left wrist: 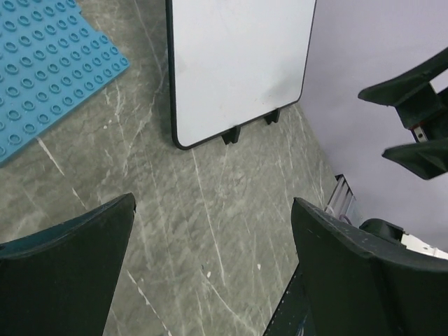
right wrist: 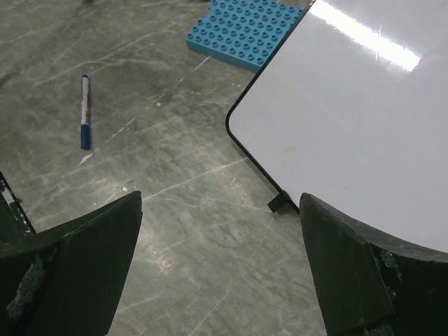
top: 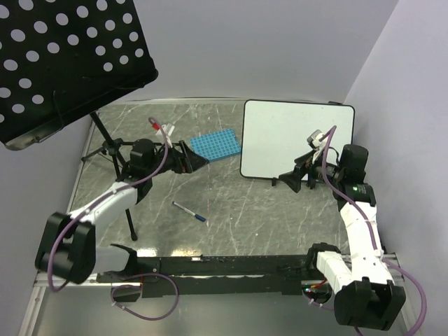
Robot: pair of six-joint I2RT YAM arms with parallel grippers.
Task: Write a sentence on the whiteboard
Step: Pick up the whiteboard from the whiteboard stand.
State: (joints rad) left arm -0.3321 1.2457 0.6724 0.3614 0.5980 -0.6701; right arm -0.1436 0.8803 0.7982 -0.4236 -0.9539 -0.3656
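Left tool (left wrist: pixel 213 203) and right tool (right wrist: pixel 220 199) both stand wide and empty, the blank whiteboard (top: pixel 294 136) just ahead of the right tool, so if you close off-centre on the marker (top: pixel 190 212) nearer the left tool, it may roll away.

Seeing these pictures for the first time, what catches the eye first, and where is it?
The large whiteboard at the table's far right stands out first, its face blank. At the upper left a black perforated music stand looms over the table, and a blue gridded rack lies just left of the board. A marker lies alone mid-table, while the left gripper and right gripper are both open and empty.
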